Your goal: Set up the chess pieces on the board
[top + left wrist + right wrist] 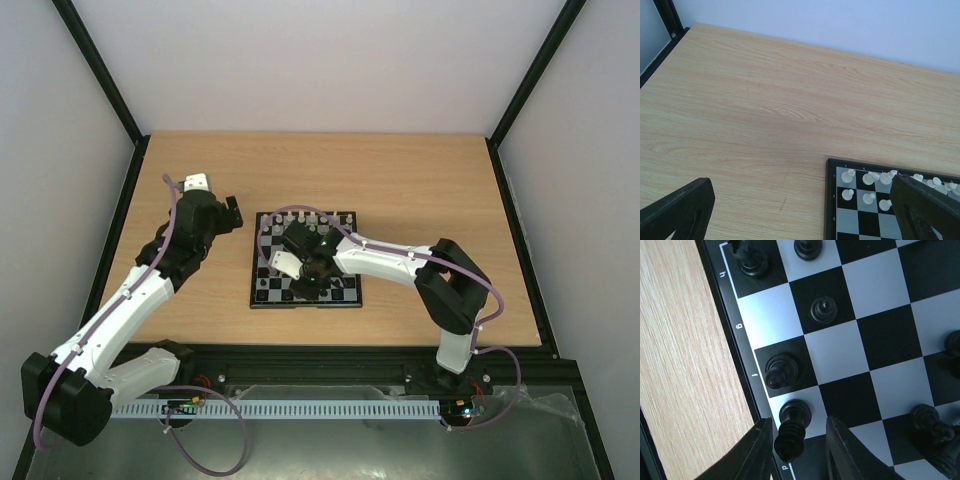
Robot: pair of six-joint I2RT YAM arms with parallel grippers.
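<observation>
Your right gripper [799, 425] stands at the board's [737, 327] border, jaws narrowly parted around a black piece [790, 440], with a gap at its three o'clock side. Your left gripper [800, 182] hangs at the board's ten o'clock, jaws wide.

Top view high over table [420, 180]; left wrist low beside board [855, 222]; right wrist close above; board shared.

The small checkered board [256, 262] lies flat at the centre of the top view. Upright white pieces [869, 198] line its 12 o'clock edge. The black pieces [823, 309] stand toward 6 o'clock, with one black piece [790, 441] tilted beside the border.
</observation>
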